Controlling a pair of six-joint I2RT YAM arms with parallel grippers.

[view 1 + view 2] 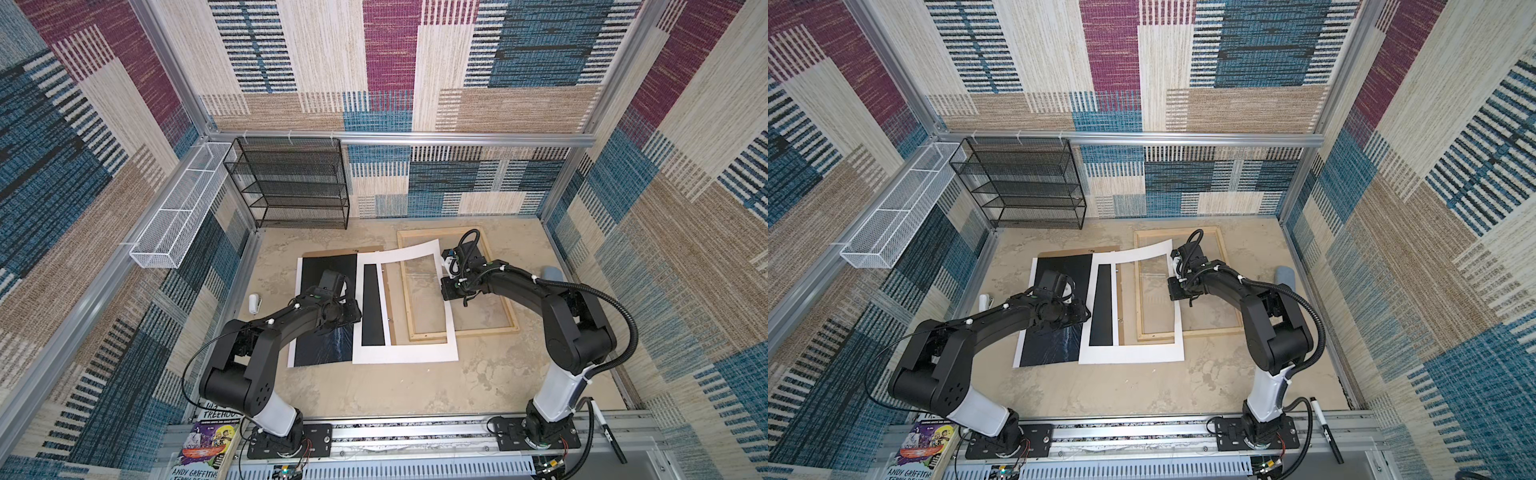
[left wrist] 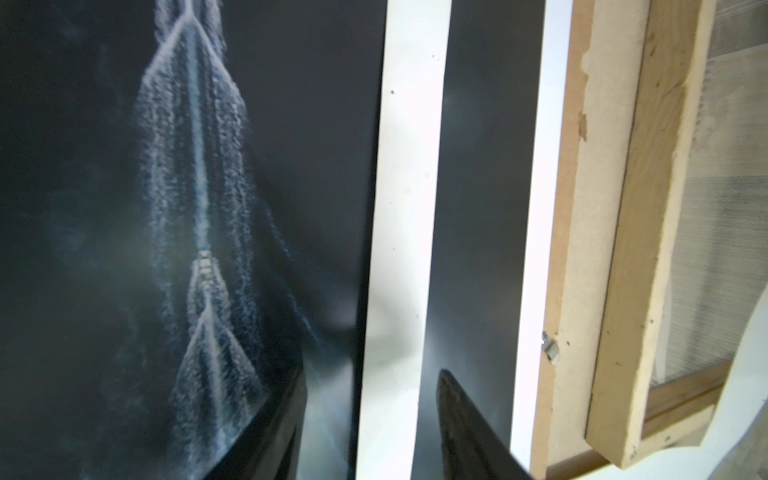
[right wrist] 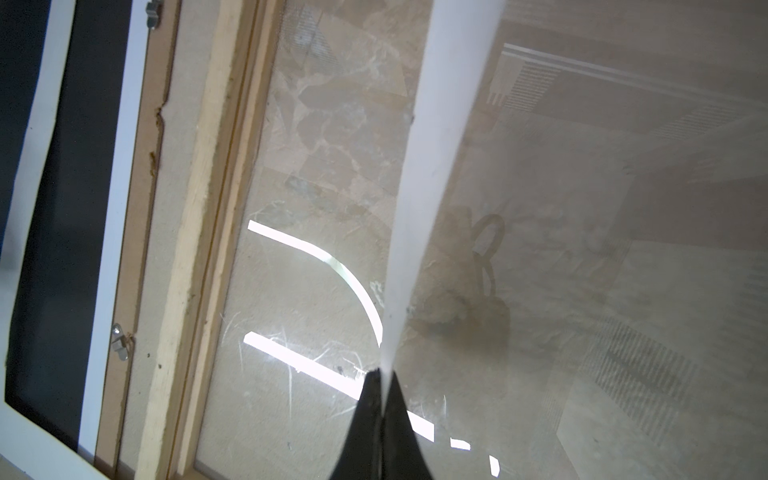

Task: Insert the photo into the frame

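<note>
The photo (image 1: 320, 345) (image 1: 1054, 345), black with a pale streak (image 2: 124, 208), lies flat on the left of the table. The frame (image 1: 461, 330) (image 1: 1200, 332) (image 3: 195, 249) of pale wood lies to its right. A white mat sheet (image 1: 407, 353) (image 1: 1133, 353) overlaps both, and its far right side is raised. My right gripper (image 1: 443, 275) (image 3: 384, 374) is shut on that raised edge above the frame's pane. My left gripper (image 1: 356, 312) (image 2: 370, 415) hangs open low over the photo, with the mat's left band (image 2: 399, 208) running between its fingers.
A brown backing board (image 1: 345, 250) (image 2: 565, 249) lies under the photo and mat. A black wire rack (image 1: 291, 183) and a white mesh basket (image 1: 178, 212) stand at the back left. A small white object (image 1: 254, 303) lies left of the photo and a grey object (image 1: 552, 274) near the right wall.
</note>
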